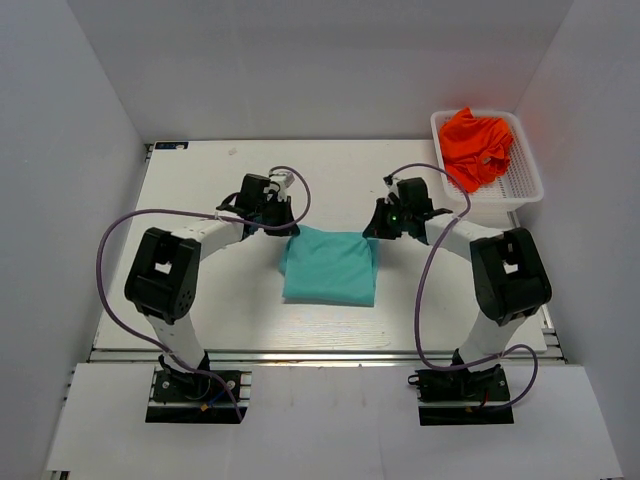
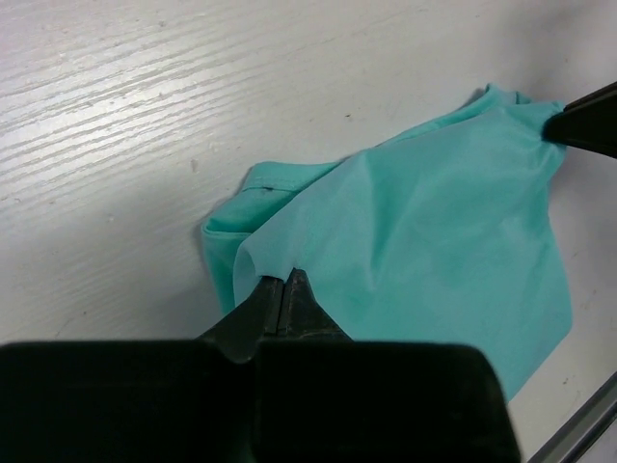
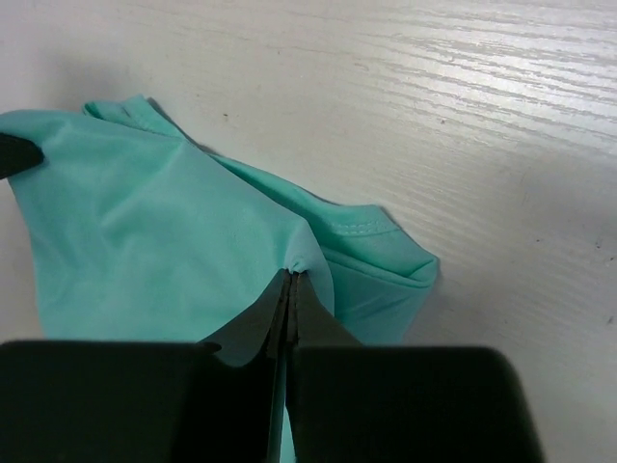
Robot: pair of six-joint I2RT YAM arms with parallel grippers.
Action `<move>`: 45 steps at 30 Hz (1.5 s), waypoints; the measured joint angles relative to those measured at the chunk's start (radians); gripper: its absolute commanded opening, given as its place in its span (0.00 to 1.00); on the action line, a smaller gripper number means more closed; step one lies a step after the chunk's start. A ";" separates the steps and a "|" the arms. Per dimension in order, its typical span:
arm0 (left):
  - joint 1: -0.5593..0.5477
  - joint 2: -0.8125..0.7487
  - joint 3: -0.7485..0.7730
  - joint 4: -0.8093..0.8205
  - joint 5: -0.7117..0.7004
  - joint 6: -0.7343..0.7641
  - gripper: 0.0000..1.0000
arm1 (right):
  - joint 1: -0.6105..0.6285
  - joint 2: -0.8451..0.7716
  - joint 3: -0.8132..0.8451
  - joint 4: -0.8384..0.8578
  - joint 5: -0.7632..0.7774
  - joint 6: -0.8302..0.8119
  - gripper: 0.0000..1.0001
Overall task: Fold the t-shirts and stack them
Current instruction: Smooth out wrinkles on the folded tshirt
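The teal t-shirt [image 1: 330, 266] lies partly folded in the middle of the table. My left gripper [image 1: 277, 225] is shut on its far left corner, pinching the top fabric layer [image 2: 281, 275]. My right gripper [image 1: 378, 228] is shut on its far right corner [image 3: 294, 273]. Both hold the top layer a little raised over the lower folds of the teal t-shirt [image 2: 434, 231] [image 3: 164, 222]. The orange-red t-shirt [image 1: 478, 146] lies crumpled in the basket at the back right.
A white perforated plastic basket [image 1: 522, 185] stands at the table's back right corner and overhangs the edge. Purple cables loop from both arms. White walls close in the table [image 1: 200, 300] on three sides.
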 measured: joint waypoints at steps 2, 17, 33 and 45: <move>-0.002 -0.011 -0.010 0.011 0.018 0.004 0.00 | 0.000 -0.016 -0.011 0.006 -0.002 0.000 0.00; -0.019 -0.333 -0.240 0.226 0.243 0.043 0.00 | 0.000 -0.496 -0.267 0.001 0.059 0.006 0.00; 0.002 0.084 -0.006 0.189 0.145 0.027 0.00 | -0.039 -0.162 -0.239 0.138 0.194 0.023 0.00; 0.016 0.203 0.148 0.039 0.008 0.016 0.95 | -0.075 -0.013 -0.087 0.185 0.086 0.009 0.53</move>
